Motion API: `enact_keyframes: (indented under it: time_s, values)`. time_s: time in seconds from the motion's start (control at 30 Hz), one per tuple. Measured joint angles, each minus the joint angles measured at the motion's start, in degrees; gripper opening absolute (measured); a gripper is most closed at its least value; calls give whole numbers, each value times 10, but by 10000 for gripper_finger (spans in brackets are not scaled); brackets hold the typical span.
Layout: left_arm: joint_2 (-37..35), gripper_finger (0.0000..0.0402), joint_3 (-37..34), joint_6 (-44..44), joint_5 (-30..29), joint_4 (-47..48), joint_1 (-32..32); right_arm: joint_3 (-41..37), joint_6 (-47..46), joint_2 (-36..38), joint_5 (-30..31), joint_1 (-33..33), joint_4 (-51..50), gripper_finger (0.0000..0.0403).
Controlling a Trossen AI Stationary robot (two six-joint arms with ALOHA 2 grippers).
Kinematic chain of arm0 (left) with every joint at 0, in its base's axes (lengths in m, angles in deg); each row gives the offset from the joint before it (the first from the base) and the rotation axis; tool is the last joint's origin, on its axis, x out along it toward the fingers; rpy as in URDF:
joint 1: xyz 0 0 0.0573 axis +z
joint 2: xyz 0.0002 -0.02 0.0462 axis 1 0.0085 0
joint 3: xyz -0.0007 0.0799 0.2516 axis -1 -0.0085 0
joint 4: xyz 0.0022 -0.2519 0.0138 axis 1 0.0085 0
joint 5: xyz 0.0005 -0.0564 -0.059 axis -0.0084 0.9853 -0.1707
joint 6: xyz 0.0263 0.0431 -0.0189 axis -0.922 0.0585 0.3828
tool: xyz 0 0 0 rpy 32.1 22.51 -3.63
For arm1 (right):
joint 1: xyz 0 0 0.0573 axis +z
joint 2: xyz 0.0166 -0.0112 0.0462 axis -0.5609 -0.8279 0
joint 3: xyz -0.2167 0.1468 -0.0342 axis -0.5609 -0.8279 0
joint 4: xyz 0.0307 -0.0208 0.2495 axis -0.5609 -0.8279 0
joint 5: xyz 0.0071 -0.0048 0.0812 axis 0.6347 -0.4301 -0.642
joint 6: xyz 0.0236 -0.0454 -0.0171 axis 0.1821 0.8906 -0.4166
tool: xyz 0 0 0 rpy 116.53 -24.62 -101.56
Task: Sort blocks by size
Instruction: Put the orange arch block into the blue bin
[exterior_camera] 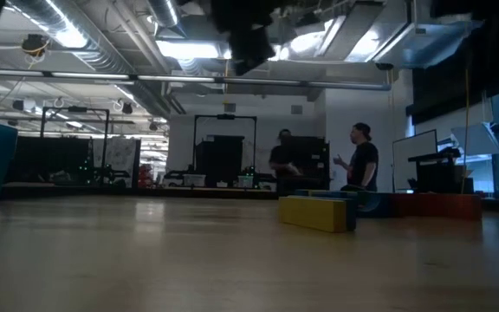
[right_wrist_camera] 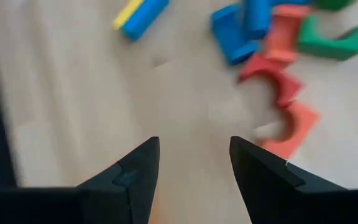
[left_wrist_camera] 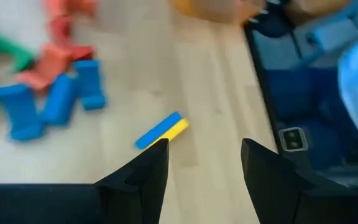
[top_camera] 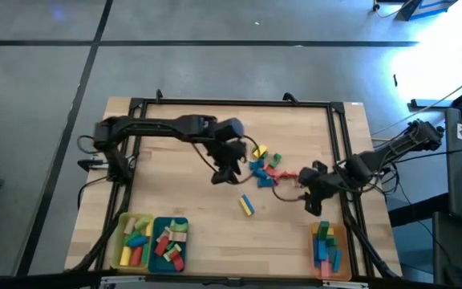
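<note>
Both grippers' fingers parted and empty, left gripper (top_camera: 224, 172) and right gripper (top_camera: 311, 201) flanking the seemingly loose blocks (top_camera: 265, 167).

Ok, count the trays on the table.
3: a yellow tray and a teal tray side by side at the near left edge, an orange tray at the near right corner.

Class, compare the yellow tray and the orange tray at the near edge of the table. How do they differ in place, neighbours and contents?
Place: the yellow tray sits at the near-left corner, the orange tray at the near-right. Neighbours: the yellow tray has a teal tray right beside it; the orange tray stands alone. Contents: the yellow tray's blocks lie loosely, as do the orange tray's. Both hold mixed-colour blocks.
</note>
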Motion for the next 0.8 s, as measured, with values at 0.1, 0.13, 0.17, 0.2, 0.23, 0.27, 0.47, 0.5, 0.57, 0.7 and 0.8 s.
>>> enact_keyframes:
  time_s: [0.1,0.13,0.17,0.2,0.23,0.27,0.47,0.5,0.57,0.7,0.8]
  values:
    - [-70,180,-87,29,-31,-64,0,-20,-17,-1,46,-35,2,198]
    - [-93,180,-116,40,-38,-83,-1,-27,-29,-1,59,-47,3,198]
    - [-116,180,-144,49,-45,-105,-2,-34,-40,-1,65,-61,5,198]
    - [-138,180,-171,57,-57,-123,-3,-41,-47,-1,65,-75,5,198]
    - [-158,180,-197,69,-66,-142,-3,-48,-56,-1,65,-89,4,198]
    - [-178,180,-222,77,-72,-162,-4,-54,-65,-1,65,-101,4,198]
    - [-268,180,-338,144,-150,-206,-14,-103,-98,-1,65,-159,6,198]
    - [-276,180,-351,156,-163,-206,-17,-111,-101,-1,65,-164,6,198]
    - [-288,180,-378,177,-185,-215,-24,-129,-103,-1,63,-171,17,198]
    - [-296,180,-412,195,-201,-239,-37,-160,-102,-1,35,-171,81,198]
    - [-296,180,-429,203,-207,-254,-44,-178,-100,-1,19,-171,116,198]
